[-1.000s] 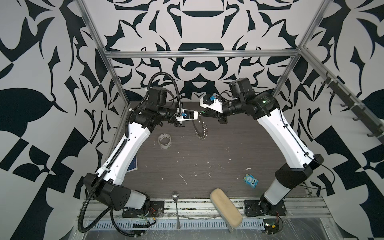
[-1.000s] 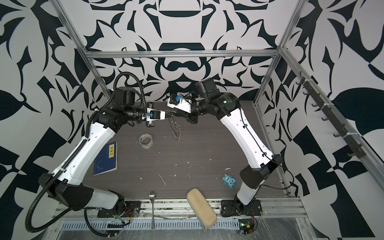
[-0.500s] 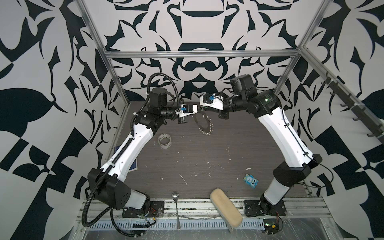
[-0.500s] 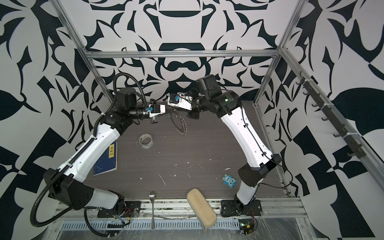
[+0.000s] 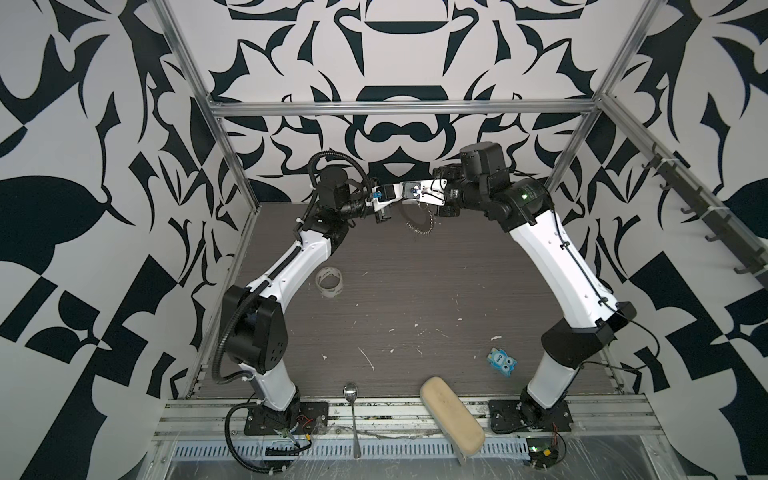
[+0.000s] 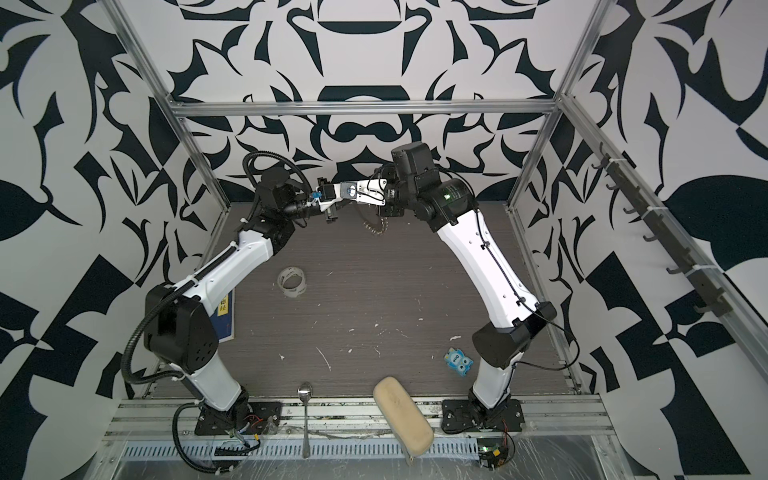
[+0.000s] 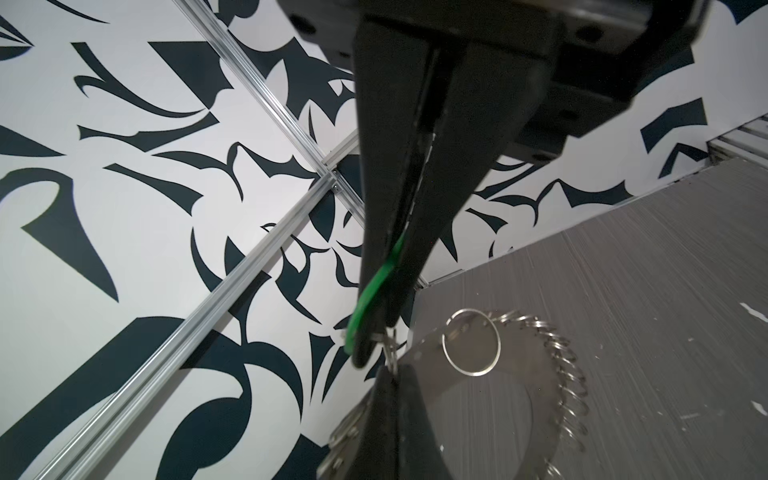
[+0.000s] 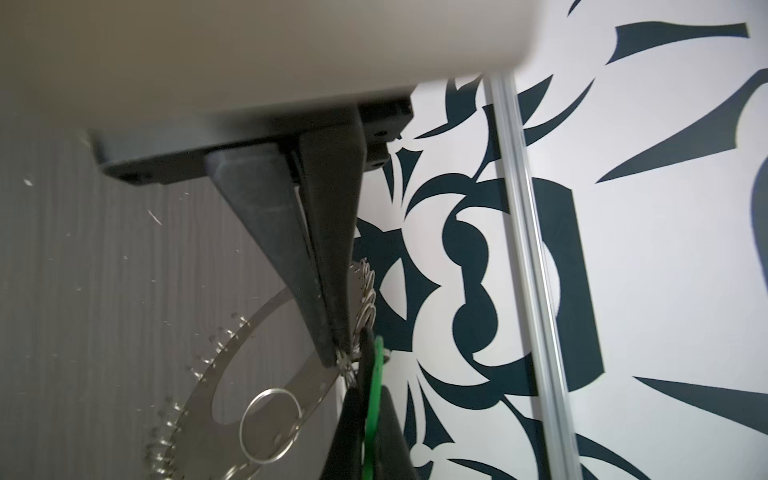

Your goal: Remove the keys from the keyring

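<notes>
Tabletop from above, nearest things first: a spoon (image 5: 350, 390) and a beige pouch (image 5: 451, 415) lie at the front edge and a tape roll (image 5: 329, 282) mid-table, all well apart from the work. Both arms reach to the far end and meet tip to tip above the table.

Right gripper is clamped tight on the green key (image 7: 374, 291). The key sits edge-on between its fingers, long axis running along them, its outer end poking past the tips toward the other arm.

Left gripper is pinched closed on the rim of the keyring (image 8: 257, 332), a flat metal loop fringed with small split rings, which hangs below it.

Key end and ring rim sit just beside each other, apparently joined by a small wire ring right at the left gripper's tips. Freeing the key likely means drawing it back along its own axis, away from the left gripper. The link is too small to tell how it opens.
</notes>
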Controlling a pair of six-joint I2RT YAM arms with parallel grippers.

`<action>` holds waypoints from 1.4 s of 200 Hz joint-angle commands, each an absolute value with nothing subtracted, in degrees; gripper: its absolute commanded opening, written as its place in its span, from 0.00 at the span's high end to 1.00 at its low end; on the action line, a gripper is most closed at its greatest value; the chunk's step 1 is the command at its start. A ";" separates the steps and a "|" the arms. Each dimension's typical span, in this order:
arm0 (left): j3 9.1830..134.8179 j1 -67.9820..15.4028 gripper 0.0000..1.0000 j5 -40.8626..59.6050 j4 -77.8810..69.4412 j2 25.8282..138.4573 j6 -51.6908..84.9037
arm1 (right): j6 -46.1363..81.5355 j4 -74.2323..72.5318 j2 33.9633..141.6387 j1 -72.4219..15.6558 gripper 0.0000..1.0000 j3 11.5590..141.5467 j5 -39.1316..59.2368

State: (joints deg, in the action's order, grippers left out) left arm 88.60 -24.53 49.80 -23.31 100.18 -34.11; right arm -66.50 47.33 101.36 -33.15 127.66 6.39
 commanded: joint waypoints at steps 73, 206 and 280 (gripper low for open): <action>105.04 -26.37 1.00 53.62 -34.72 106.86 -23.46 | -78.98 28.16 100.83 -33.49 1.00 125.63 10.18; 107.33 -26.86 1.00 53.00 -37.57 108.22 -20.74 | -86.30 12.90 96.63 -33.55 0.86 114.27 6.42; 106.33 -26.02 1.00 52.78 -36.56 106.94 -19.69 | -85.36 7.21 94.22 -33.49 0.61 110.66 4.82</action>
State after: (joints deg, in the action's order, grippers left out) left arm 104.68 -24.53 49.10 -31.92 109.21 -21.26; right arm -86.85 11.88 95.20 -32.93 112.71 3.62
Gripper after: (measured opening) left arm 0.042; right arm 0.363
